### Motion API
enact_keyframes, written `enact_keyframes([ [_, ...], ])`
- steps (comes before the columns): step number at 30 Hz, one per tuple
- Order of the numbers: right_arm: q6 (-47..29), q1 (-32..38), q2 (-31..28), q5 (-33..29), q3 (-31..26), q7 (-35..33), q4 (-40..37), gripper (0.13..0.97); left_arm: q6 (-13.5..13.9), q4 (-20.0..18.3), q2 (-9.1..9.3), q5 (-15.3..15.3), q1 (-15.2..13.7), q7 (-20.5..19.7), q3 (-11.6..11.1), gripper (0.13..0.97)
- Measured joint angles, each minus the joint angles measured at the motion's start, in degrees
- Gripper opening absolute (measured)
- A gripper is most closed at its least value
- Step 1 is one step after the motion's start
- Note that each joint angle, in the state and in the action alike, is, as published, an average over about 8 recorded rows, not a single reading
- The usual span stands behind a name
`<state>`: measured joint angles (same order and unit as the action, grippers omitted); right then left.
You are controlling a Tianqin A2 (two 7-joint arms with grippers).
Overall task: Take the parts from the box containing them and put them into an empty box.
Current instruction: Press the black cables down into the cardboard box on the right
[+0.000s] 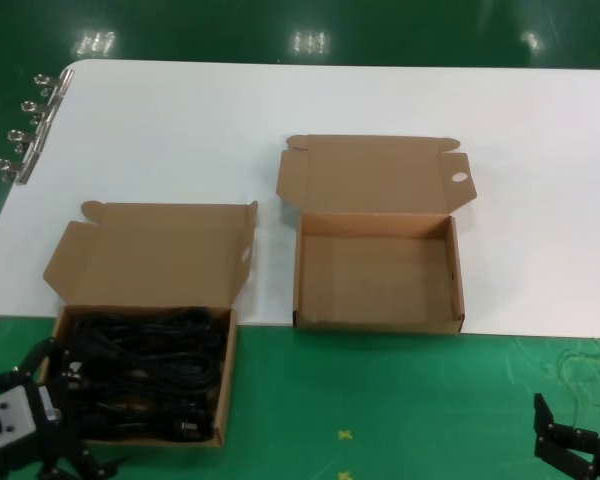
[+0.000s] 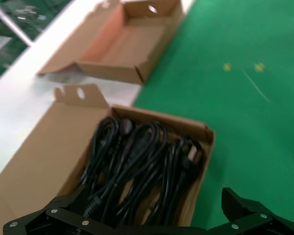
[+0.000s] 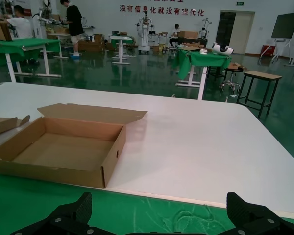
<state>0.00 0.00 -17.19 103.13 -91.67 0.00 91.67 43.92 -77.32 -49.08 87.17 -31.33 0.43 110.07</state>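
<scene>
From my seat the left gripper (image 1: pixel 20 425) hangs wide-spread and empty at about eight o'clock of the power cords (image 1: pixel 145 375) — coiled in the cord box (image 1: pixel 150 250), lying across its width — so it is nearer than the right gripper (image 1: pixel 580 445) (low, also splayed, holding nothing), with the empty box (image 1: pixel 378 285) at two o'clock.

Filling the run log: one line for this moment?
left gripper open by cords in full box | right gripper open, idle | empty box

robot lab hall | green-draped tables (image 3: pixel 27 45) | other robots (image 3: pixel 145 30)
</scene>
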Motion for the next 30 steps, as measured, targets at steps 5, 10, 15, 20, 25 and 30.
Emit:
enact_keyframes([
  [5, 0.00, 0.00, 0.00, 0.00, 0.00, 0.00, 0.00, 0.966, 8.48, 5.31, -0.30, -2.24, -8.09, 5.17, 3.01, 0.966],
  [10, 0.00, 0.00, 0.00, 0.00, 0.00, 0.00, 0.00, 0.966, 15.37, 9.07, -0.03, -5.78, -15.44, 10.35, 6.17, 0.966],
  [15, 0.00, 0.00, 0.00, 0.00, 0.00, 0.00, 0.00, 0.966, 20.54, 13.21, 1.24, -9.51, -21.72, 14.68, 9.15, 0.966],
  [20, 0.00, 0.00, 0.00, 0.00, 0.00, 0.00, 0.00, 0.966, 24.03, 17.94, 3.59, -12.18, -27.22, 17.33, 11.27, 0.966],
  [25, 0.00, 0.00, 0.00, 0.00, 0.00, 0.00, 0.00, 0.966, 25.92, 22.77, 6.34, -13.52, -32.04, 19.42, 12.36, 0.966],
  [30, 0.00, 0.00, 0.00, 0.00, 0.00, 0.00, 0.00, 0.966, 27.03, 28.83, 9.35, -14.55, -36.57, 21.94, 13.34, 0.966],
])
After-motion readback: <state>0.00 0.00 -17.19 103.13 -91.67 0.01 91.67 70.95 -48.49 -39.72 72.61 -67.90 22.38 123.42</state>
